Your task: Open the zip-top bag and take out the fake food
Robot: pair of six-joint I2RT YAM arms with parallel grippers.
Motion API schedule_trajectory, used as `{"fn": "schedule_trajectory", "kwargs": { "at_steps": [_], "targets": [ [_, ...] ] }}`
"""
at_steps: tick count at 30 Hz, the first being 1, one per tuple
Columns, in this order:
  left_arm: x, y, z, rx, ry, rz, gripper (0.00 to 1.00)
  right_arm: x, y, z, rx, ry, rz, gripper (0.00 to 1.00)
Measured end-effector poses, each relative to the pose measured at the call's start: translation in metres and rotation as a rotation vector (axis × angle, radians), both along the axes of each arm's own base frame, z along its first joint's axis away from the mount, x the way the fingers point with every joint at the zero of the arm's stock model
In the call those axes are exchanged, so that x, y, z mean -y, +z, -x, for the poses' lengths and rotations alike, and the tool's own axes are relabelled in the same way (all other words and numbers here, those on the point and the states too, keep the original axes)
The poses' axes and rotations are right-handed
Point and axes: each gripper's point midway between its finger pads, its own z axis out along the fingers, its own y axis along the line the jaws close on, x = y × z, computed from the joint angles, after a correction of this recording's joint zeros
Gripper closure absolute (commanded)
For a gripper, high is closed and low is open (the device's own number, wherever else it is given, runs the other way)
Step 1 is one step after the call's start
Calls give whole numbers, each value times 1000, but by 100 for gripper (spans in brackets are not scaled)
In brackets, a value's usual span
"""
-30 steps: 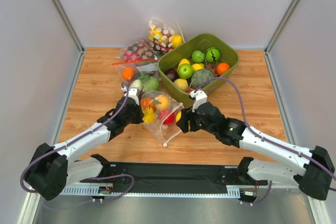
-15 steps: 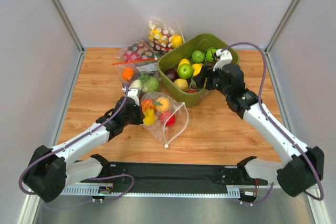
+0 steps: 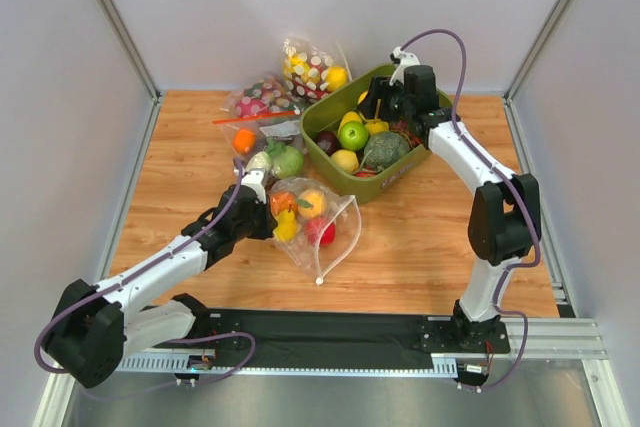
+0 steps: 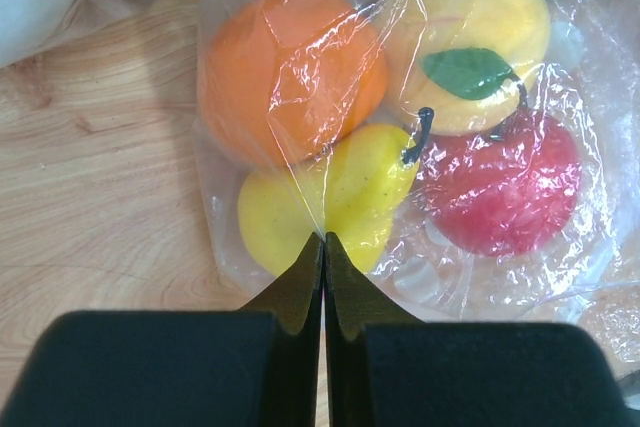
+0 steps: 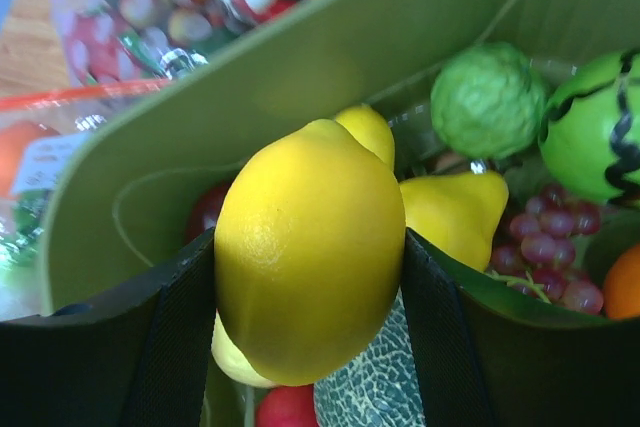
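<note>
Now the left jaws pinch the zip-top bag (image 3: 335,232) on the desk (image 3: 430,237), the right jaws hug a lemon (image 5: 310,247) over the green bin (image 5: 300,57), and the thin plastic could slip free.

Looked like a robotics lab test cell. Had plain grey panels (image 3: 300,7) and aluminium posts (image 3: 113,22) walling in a wooden tabletop (image 3: 440,247), with a black mounting rail (image 3: 330,332) along its near edge.

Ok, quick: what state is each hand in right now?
Left hand: closed, pinching the zip-top bag plastic.
Right hand: closed on a yellow lemon, over the green bin.
</note>
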Motion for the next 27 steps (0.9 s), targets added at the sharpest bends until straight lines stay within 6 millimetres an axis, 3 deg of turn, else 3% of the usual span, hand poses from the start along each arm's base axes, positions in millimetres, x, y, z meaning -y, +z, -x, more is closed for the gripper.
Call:
{"fn": "schedule_trajectory", "kwargs": {
  "at_steps": [2, 6, 12, 18, 22, 27],
  "targets": [
    [0, 0, 1, -3, -1, -1, 100, 1, -20, 0, -52, -2, 15, 63],
    [0, 1, 1, -2, -4, 2, 100, 3, -34, 3, -91, -3, 31, 20],
    [0, 1, 2, -3, -6, 3, 100, 4, -27, 1, -70, 0, 45, 9],
    [2, 1, 3, -8, -17, 11, 100, 11, -14, 10, -45, -6, 65, 10],
    [3, 1, 4, -10, -21, 13, 100, 18, 8, 47, 4, 2, 51, 11],
    [4, 1, 5, -11, -26, 17, 100, 12, 51, 124, 114, 57, -1, 13]
  ]
}}
